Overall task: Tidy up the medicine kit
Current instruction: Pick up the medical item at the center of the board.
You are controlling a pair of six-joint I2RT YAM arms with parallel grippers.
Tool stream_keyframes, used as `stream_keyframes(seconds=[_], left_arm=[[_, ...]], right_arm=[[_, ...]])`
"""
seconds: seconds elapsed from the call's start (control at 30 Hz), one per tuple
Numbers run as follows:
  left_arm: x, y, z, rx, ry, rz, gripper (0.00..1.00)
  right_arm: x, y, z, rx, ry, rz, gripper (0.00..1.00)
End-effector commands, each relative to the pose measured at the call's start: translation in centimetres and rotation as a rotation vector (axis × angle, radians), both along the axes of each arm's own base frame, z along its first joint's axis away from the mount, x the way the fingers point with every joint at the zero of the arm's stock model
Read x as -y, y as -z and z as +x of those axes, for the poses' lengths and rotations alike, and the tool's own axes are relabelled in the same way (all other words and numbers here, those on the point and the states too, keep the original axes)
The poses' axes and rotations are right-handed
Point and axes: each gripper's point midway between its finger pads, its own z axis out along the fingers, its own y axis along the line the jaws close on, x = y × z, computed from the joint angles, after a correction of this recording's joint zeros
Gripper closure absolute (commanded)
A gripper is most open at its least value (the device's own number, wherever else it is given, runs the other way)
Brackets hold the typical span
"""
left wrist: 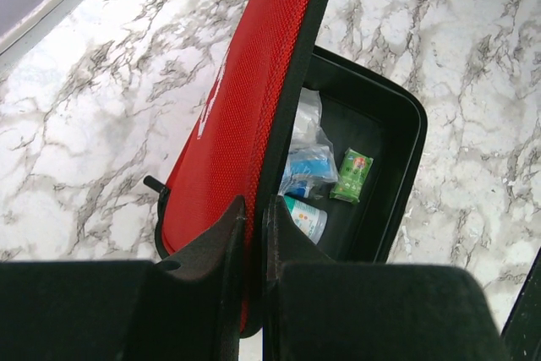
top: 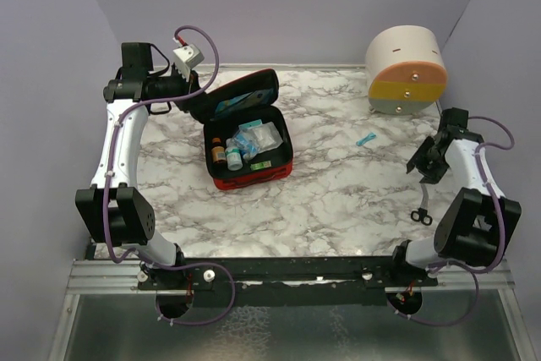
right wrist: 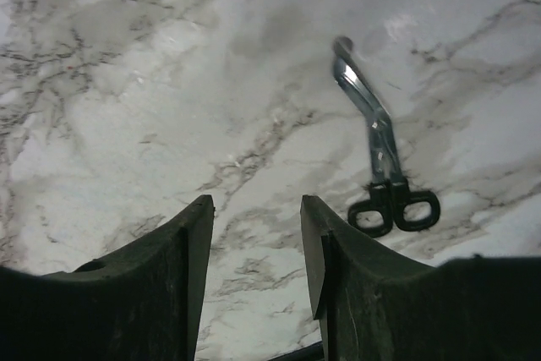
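On lilac-walled marble table (top: 338, 200): left hand (left wrist: 255, 207) tight on medicine kit lid (left wrist: 245, 99), right hand (right wrist: 258, 205) wide.

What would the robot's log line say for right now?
left gripper: shut on medicine kit lid, lid raised | right gripper: open, empty, above table | scissors: flat on table, untouched

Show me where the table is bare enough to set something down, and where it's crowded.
Widest bare table: the front centre, between the medicine kit and the scissors. Another patch lies between the kit and the small teal item. Crowded: the kit's tray, full of bottles and packets.
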Motion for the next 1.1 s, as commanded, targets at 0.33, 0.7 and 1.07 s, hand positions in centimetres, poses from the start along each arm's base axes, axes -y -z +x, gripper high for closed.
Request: stream_keyframes(seconds=[0.33, 0.7, 1.07], left_arm=[[-2.1, 3.4, 0.2, -0.119, -0.086, 0.059, 1.00], [-2.2, 3.3, 0.1, -0.122, -0.096, 0.059, 1.00], [-2.2, 3.4, 0.0, -0.123, -0.096, 0.059, 1.00]], right_arm=[[-10.0, -0.8, 16.1, 0.169, -0.092, 0.128, 0.53], [-12.2, 2.8, 17.2, 0.086, -0.028, 0.079, 0.53], [-11.6, 5.2, 18.4, 0.060, 0.054, 0.052, 0.54]])
